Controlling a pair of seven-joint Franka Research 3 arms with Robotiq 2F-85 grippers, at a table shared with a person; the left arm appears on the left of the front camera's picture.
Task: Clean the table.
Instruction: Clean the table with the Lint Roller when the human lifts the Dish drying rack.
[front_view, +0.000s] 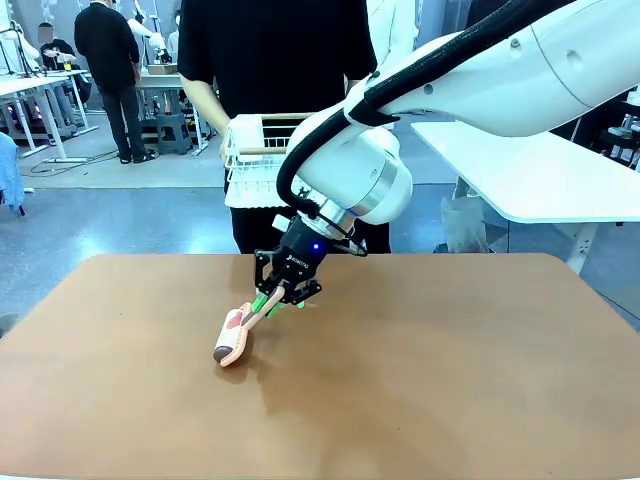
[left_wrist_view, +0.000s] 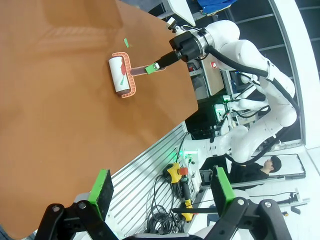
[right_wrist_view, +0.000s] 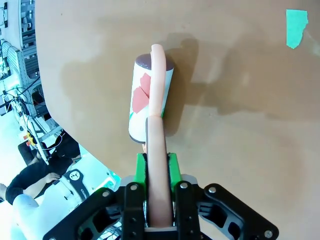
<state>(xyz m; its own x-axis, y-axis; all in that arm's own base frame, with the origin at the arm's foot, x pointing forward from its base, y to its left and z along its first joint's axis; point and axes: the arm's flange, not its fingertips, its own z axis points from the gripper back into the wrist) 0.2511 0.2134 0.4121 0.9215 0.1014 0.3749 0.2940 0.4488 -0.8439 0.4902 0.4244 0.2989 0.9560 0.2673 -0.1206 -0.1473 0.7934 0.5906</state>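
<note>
The lint roller (front_view: 233, 340) is gripped by its pink handle between the green pads of the right gripper (front_view: 275, 300), with the jaws closed tight on it. The drum is laid on the table (front_view: 450, 380), left of centre. The step in hand is judged to be rolling debris off the top.

To do it well:
- The drum should be pressed flat with even downward force.
- The handle should be held low so both drum ends touch.
- The stroke should be steered toward the green tape scrap (right_wrist_view: 296, 27), which lies on the surface well apart from the roller.
- Red and green bits are already stuck on the sheet, so a bare patch of sheet is best brought over the scrap.

The left gripper (left_wrist_view: 162, 186) is wide open with nothing held, and is hung beside the table's edge, away from the work.

The table has a matte reddish-brown top with rounded corners. It is spread in front of the robot, with a person (front_view: 270, 60) at its far side. The surface looks smooth with faint sheen patches, and one green scrap is noted on it.
</note>
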